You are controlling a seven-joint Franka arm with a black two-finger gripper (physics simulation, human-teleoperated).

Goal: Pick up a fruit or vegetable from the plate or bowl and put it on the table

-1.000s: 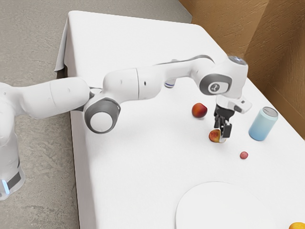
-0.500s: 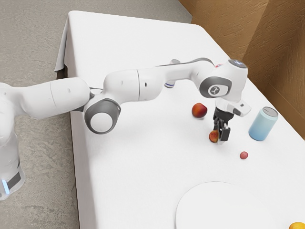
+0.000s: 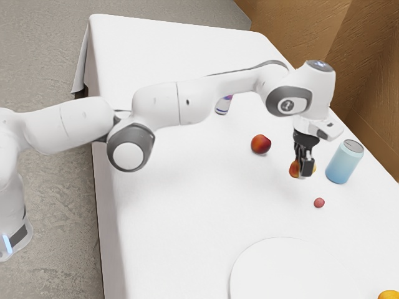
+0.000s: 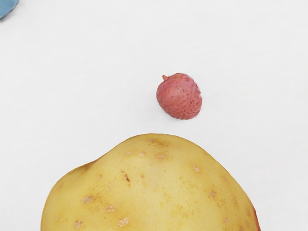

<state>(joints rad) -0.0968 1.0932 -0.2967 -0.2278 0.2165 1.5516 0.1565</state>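
Jaws closed part-way on yellow-red fruit (image 4: 149, 187) — held over tbl (image 3: 187, 218), w/ 1 blue can (image 3: 342, 164) nearby.

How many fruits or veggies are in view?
4: a red-and-yellow one in the gripper, a dark red one on the table, a small pink one near the can, and an orange one at the exterior view's lower right corner. The arm may hide more.

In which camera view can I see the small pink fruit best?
The wrist view. There the small pink fruit looks large, nothing covers it, and its bumpy skin and little brown stem can be seen. The exterior view shows it as a small round dot on the white tablecloth, too small to read its skin.
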